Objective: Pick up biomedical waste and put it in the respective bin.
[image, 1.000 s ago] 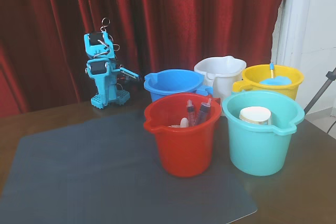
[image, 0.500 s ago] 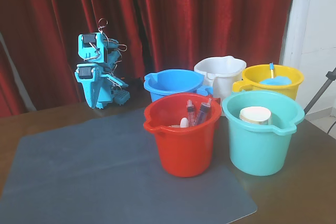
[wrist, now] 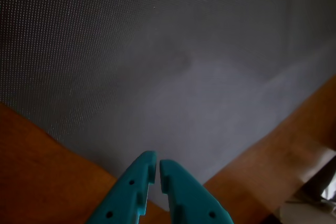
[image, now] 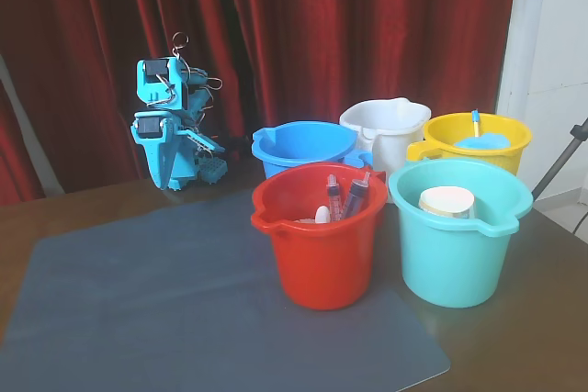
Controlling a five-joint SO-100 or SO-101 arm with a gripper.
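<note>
Evidently idle, your gripper (wrist: 158, 167) sits pressed together and empty above the bare grey mat (image: 184, 300); spread it before reaching for waste.

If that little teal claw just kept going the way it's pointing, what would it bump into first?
Most likely the grey mat. In the wrist view the tool, nearly shut and empty, points at bare mat with nothing between, though depth is hard to judge.
</note>
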